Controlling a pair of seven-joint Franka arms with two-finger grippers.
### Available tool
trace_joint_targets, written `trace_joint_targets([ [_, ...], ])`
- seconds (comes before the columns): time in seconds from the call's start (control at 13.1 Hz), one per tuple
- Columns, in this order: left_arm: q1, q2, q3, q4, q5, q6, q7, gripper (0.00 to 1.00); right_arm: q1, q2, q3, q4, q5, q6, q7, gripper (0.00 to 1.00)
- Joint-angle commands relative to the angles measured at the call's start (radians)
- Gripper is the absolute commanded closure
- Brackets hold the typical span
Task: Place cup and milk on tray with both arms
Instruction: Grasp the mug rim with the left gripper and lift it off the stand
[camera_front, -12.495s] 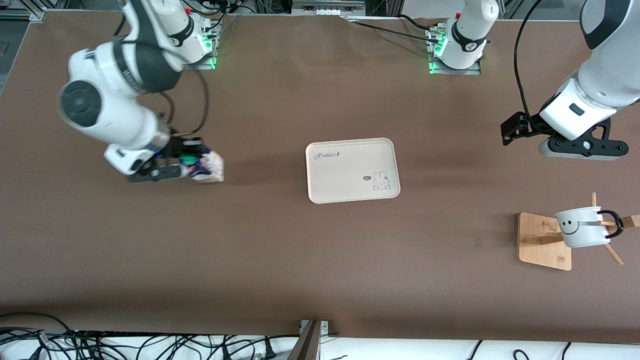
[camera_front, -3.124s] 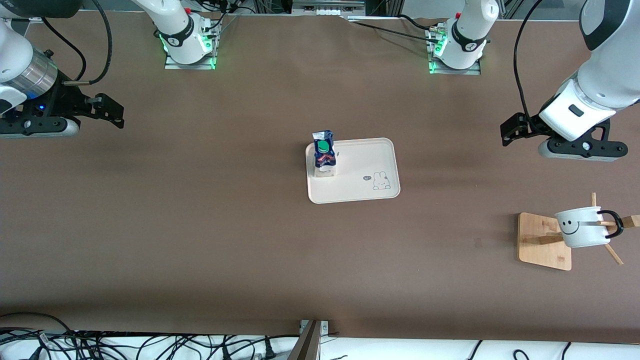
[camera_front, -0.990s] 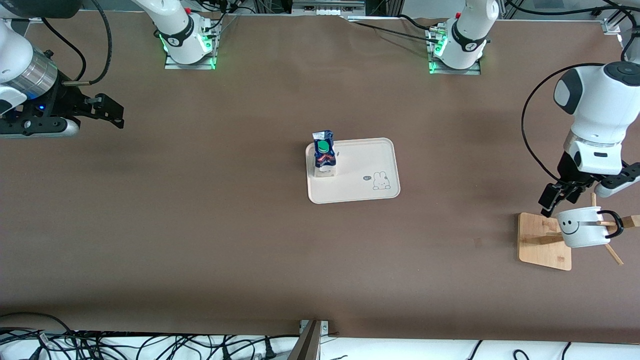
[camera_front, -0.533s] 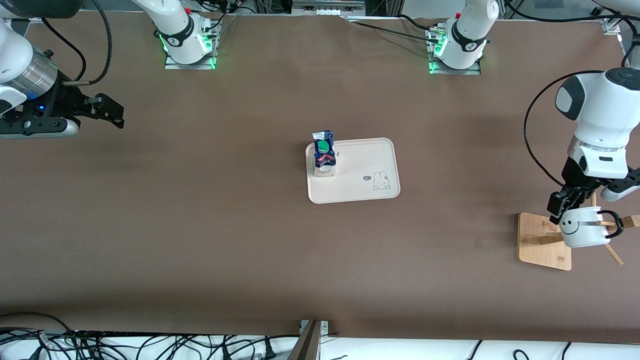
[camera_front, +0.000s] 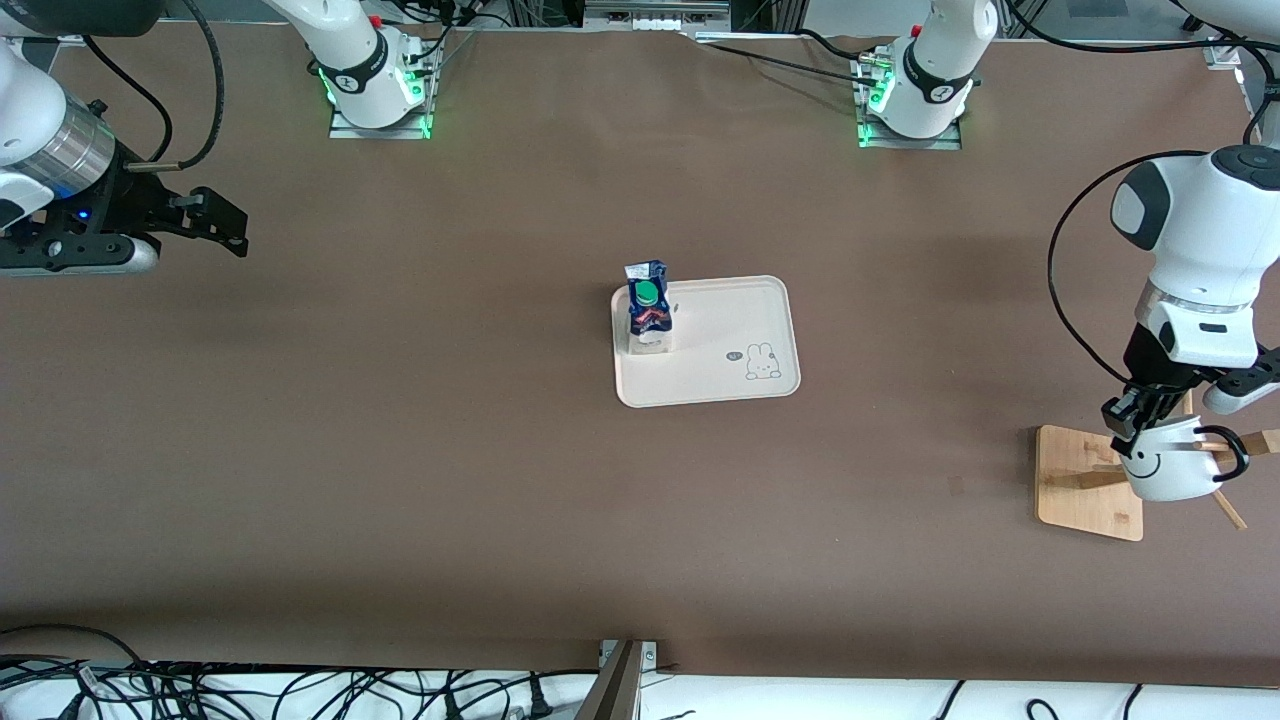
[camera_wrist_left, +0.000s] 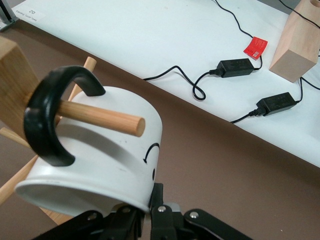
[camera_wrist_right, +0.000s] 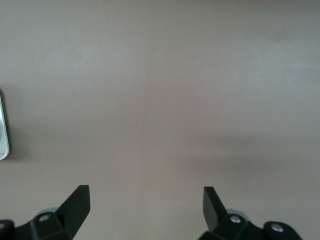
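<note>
The white smiley cup (camera_front: 1172, 476) hangs by its black handle on a peg of the wooden rack at the left arm's end of the table. My left gripper (camera_front: 1126, 421) is shut on the cup's rim; in the left wrist view one finger (camera_wrist_left: 161, 194) presses on the outside of the cup (camera_wrist_left: 100, 150) wall and the other is hidden inside. The milk (camera_front: 648, 316) stands upright on the cream tray (camera_front: 730, 335), at its end toward the right arm. My right gripper (camera_front: 232, 226) is open and empty over bare table at the right arm's end, its jaws wide apart in the right wrist view (camera_wrist_right: 145, 197).
The wooden rack base (camera_front: 1075, 480) lies under the cup, and its peg (camera_wrist_left: 102, 118) runs through the handle. Power bricks and cables lie on the white surface past the table edge (camera_wrist_left: 235, 65). The right arm waits.
My left gripper has come down from beside the rack onto the cup's rim and closed on it. The cup has shifted slightly on its peg. The right arm has set the milk on the tray, opened and risen; the tray has not moved.
</note>
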Motion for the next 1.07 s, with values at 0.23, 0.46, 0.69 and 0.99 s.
trace_joint_targets([
  [0.23,-0.005,-0.002,-0.055,0.141,0.019,-0.217,-0.007,1.0,-0.013,0.009,0.015,0.022,-0.008,-0.013,0.002,0.0],
  [0.46,-0.005,-0.002,-0.123,0.211,0.019,-0.329,-0.007,1.0,-0.013,0.007,0.015,0.022,-0.008,-0.013,0.002,0.0],
  [0.69,-0.007,-0.002,-0.222,0.269,0.019,-0.476,-0.007,1.0,-0.013,0.007,0.015,0.022,-0.008,-0.015,0.002,0.0],
  [0.99,-0.009,0.003,-0.371,0.352,0.019,-0.772,-0.013,1.0,-0.01,0.007,0.016,0.022,-0.006,-0.015,0.002,0.0],
])
